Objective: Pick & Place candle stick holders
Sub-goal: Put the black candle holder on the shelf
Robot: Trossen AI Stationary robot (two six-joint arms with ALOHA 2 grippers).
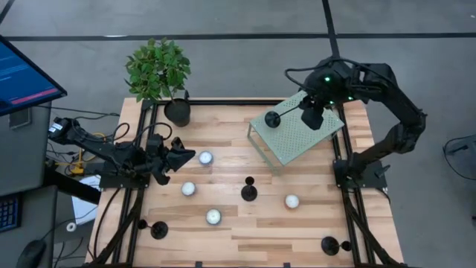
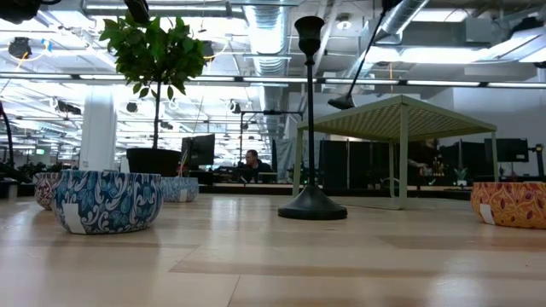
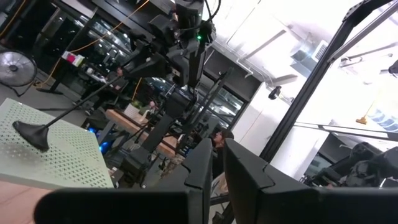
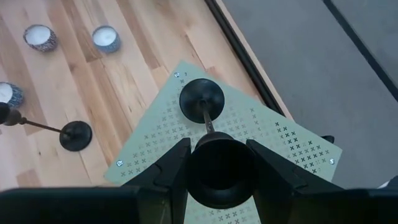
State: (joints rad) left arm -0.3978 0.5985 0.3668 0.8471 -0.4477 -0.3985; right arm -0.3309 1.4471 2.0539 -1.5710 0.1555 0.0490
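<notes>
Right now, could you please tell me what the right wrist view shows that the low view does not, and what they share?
Only the right wrist view shows the right gripper shut on the cup of a matte-black candle stick holder, whose round base sits on the pale green perforated metal stand.

Only the low view shows the leafy green potted plant and the room behind the table.

Both show the green stand, the free-standing tall black candle stick holder on the light wooden table, and patterned tealight candles.
</notes>
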